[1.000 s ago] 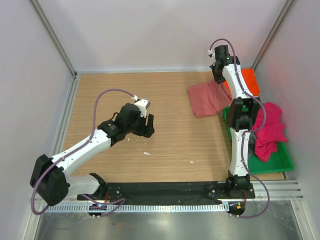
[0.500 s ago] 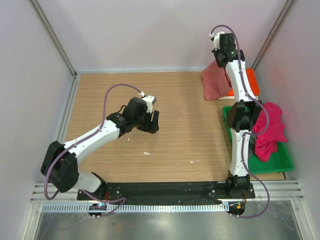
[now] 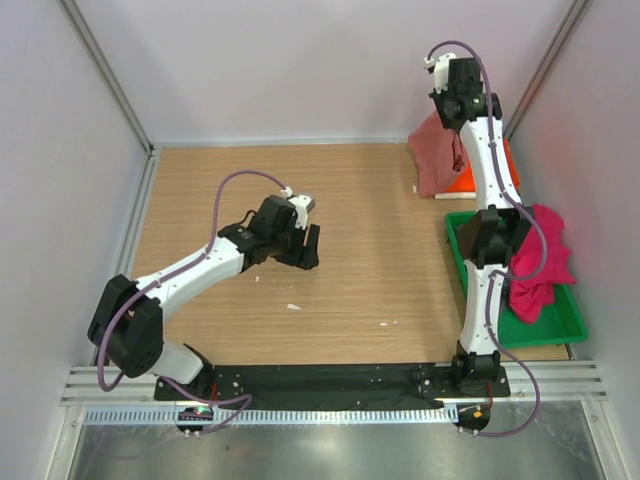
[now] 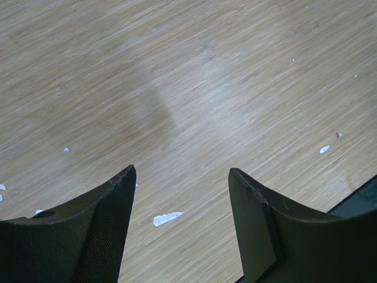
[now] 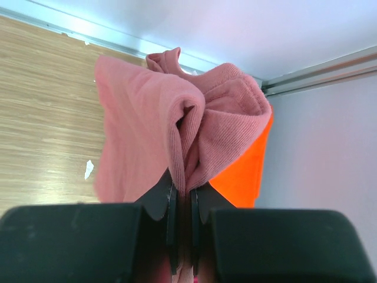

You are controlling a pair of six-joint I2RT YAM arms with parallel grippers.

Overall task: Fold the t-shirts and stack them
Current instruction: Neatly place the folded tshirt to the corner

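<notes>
Salmon shirt (image 5: 141, 124) hangs long-ways below our right gripper's (image 5: 182, 194) clenched jaws, pinched at 1 bunched edge; our left gripper (image 4: 181, 171) gapes empty, well apart from it.

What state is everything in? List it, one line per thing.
salmon-red t-shirt: bunched, held up, hanging from the right gripper.
orange tray: lying at the far right corner, partly hidden.
magenta t-shirt: crumpled in the green tray.
left gripper: open, empty.
right gripper: shut on the salmon-red t-shirt.
</notes>
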